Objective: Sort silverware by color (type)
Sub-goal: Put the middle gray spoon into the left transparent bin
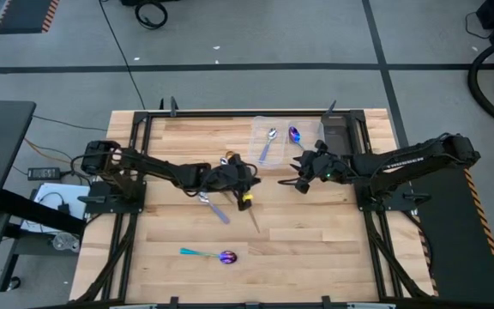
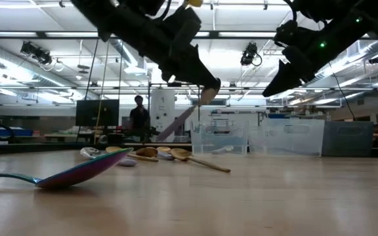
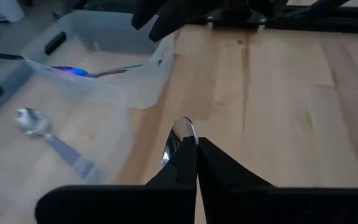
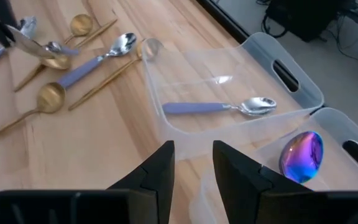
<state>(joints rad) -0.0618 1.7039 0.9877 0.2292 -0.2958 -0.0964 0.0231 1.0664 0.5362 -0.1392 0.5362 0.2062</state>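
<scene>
I'm holding a silver spoon [image 3: 180, 134] pinched tight in the left gripper [image 3: 196, 163] beside the tray [image 3: 129, 93], while the right gripper [image 4: 193, 165] is hanging half-open, empty.

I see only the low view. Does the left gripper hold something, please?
Observer: Yes. The left wrist view shows the left gripper shut on a silver spoon.
Operator: What is already in the tray?
Observer: The tray holds a lavender-handled spoon in one compartment and an iridescent spoon in the next.
Operator: And the right gripper?
Observer: The right gripper is open and empty, above the tray's edge.
</scene>
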